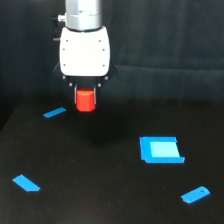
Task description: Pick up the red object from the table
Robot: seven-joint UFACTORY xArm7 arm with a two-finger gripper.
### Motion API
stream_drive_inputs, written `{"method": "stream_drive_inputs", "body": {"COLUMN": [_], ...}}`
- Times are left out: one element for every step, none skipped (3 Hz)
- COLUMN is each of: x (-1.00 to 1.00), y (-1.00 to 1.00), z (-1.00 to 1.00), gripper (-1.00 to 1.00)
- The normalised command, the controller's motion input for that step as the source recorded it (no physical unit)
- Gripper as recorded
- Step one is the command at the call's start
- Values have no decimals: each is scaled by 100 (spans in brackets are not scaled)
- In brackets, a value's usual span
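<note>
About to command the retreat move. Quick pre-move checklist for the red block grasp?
1. Red object sits between the end effector fingers: ok.
2. Red object off the table: looks lifted, with a faint shadow below it; probably ok.
3. Finger contact on both sides: cannot tell, the fingers are dark against the backdrop.
4. Block level in the grip: ok, it looks upright.
5. Nearest piece, the thin blue strip on the exterior view's left, apart from the block: ok.
6. Blue square piece clear of the arm: ok.
</note>
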Motion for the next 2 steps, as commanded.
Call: {"method": "stream_drive_inputs", "body": {"x": [11,3], "y": [9,3], "z": [17,21], "gripper": [-95,-98]}}
